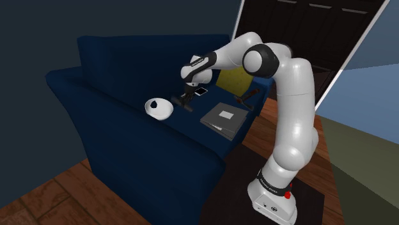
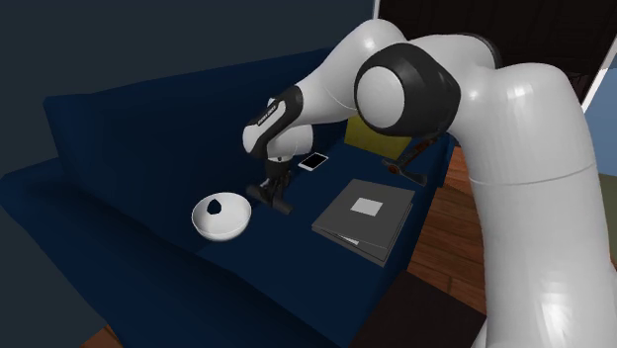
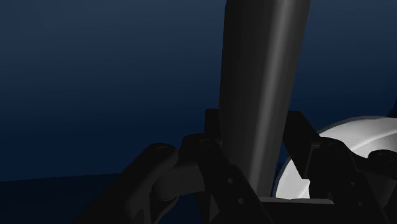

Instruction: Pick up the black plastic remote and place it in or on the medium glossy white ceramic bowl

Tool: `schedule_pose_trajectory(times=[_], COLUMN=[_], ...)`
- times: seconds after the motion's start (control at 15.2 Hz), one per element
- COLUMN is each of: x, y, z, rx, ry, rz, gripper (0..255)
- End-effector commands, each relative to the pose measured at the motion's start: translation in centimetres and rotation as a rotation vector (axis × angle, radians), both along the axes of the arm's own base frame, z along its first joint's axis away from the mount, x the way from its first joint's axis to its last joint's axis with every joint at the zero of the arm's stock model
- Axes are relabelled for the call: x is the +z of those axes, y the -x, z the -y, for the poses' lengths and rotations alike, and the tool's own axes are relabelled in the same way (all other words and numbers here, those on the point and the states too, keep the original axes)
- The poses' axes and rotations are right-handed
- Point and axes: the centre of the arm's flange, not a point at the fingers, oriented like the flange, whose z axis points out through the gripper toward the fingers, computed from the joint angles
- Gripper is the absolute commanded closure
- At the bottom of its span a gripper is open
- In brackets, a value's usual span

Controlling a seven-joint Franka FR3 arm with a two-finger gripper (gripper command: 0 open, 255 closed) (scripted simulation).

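A long black plastic remote is clasped between the fingers of the all-black two-finger gripper, over a dark blue sofa. A glossy white round bowl is seen just beside the gripper.

We see dim renders, soft highlights on the white arm at the shoulder view's right, the bowl bright at centre, the blue sofa in deep shadow at left, a faint sheen along the remote.

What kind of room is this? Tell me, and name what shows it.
Probably a living room: a dark blue sofa, a yellow cushion on its seat, and a wood floor beside it.
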Motion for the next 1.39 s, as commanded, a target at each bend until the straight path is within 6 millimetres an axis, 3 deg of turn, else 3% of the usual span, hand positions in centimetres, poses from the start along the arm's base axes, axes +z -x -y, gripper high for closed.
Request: schedule_pose_trajectory(times=[0.0,0.99,1.32], x=[1.1,8.6,8.1], y=[0.0,0.0,-3.8], z=[0.0,0.0,-5.4], rx=[0.0,0.0,0.0], ry=[0.0,0.0,0.0], rz=[0.0,0.0,0.0], gripper=[255,255,255])
